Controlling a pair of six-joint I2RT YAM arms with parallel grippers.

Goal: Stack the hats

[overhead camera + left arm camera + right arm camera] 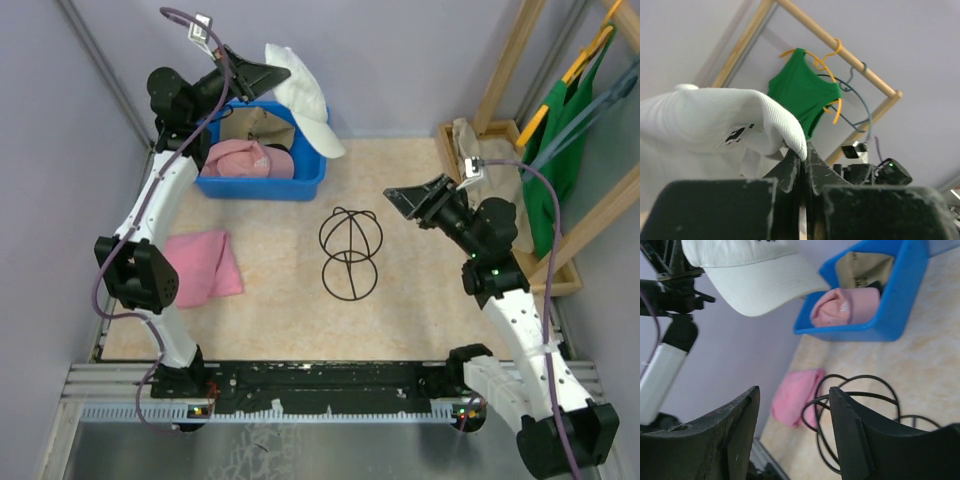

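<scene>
My left gripper (258, 72) is clamped on the white cap's (305, 95) fabric edge, holding it in the air by the blue bin (260, 186), where the pink cap (240, 160) lies. My right gripper (403, 202) hovers empty, jaws parted, near the wire stand (350, 255), probably ready to help.

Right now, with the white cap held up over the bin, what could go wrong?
1. The left tool pinches only a fold of the white cap; the cap could slip and drop.
2. The open right tool hovers beside the wire hat stand; the arms may clash there.
</scene>
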